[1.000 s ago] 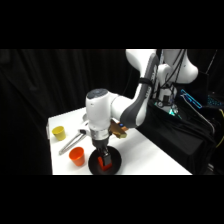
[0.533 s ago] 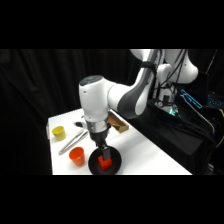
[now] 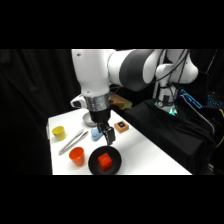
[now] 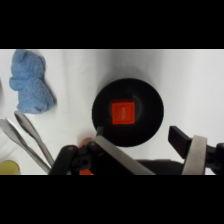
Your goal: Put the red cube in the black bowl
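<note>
Red cube [image 4: 123, 112] sits flat in the middle of the black bowl [image 4: 150, 97], near the tabletop's front edge. Gripper [image 4: 145, 145] above it, fingers wide apart, empty. We judge placement done; lift straight up, clear of the rim.

The red cube [image 4: 123, 112] is small. It sits flat in the middle of the black bowl [image 4: 150, 102], with one face up. The black bowl [image 3: 113, 156] is big, round and dull black. It stands upright on the white table, near the front edge.
</note>
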Robot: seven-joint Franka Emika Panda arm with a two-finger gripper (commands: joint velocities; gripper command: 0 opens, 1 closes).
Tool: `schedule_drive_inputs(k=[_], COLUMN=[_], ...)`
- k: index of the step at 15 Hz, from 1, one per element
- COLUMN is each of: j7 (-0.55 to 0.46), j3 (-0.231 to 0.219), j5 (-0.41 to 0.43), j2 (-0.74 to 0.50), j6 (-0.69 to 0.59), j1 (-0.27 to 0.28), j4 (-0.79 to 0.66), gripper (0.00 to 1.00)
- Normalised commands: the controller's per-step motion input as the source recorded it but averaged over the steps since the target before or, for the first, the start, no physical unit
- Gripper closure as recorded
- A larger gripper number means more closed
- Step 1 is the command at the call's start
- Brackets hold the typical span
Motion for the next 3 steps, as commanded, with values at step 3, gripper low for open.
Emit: schedule_drive_inputs(k=[3], j7=[-0.14], j3=[0.069], j5=[0.164], j2=[-0.33], j6=[-0.22], j1=[-0.058], j4=[-0.12], gripper=[0.00])
